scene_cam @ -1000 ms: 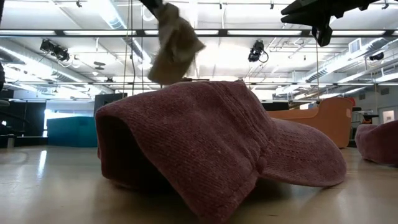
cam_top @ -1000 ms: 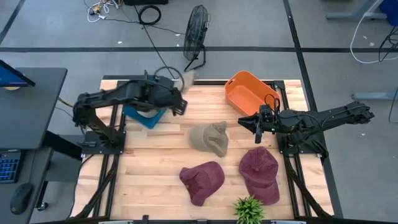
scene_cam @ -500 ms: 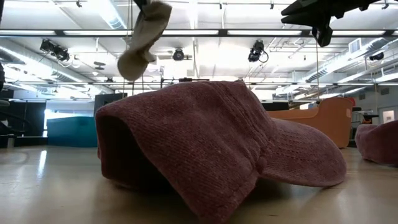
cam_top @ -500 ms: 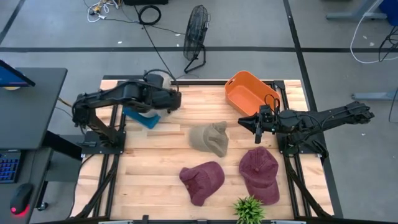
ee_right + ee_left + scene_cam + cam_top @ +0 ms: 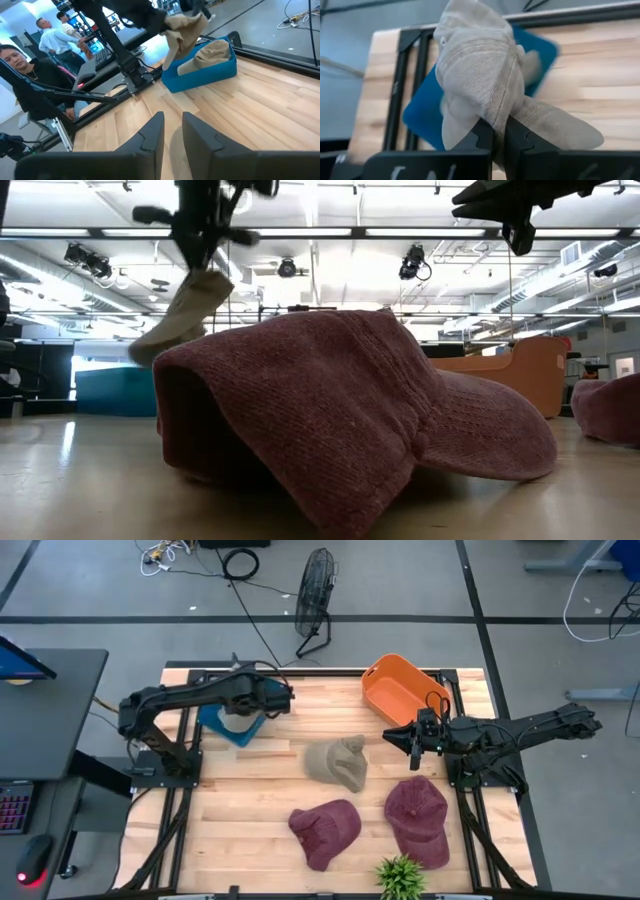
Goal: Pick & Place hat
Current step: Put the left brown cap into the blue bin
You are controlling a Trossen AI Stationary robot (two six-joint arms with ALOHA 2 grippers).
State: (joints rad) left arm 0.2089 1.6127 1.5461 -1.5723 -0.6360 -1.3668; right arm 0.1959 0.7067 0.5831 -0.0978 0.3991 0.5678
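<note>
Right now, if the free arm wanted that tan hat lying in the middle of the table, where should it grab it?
Probably from straight above, pinching the raised fold of the crown on the tan hat. It lies crumpled and soft on the table, so a bunched ridge gives the fingers more to close on than the flat brim. The right gripper hovers nearest, open.

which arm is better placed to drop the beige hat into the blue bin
Left. The left gripper is already shut on the beige fabric hat, hanging above the blue plastic bin. The right gripper hovers across the table beside the orange bin.
</note>
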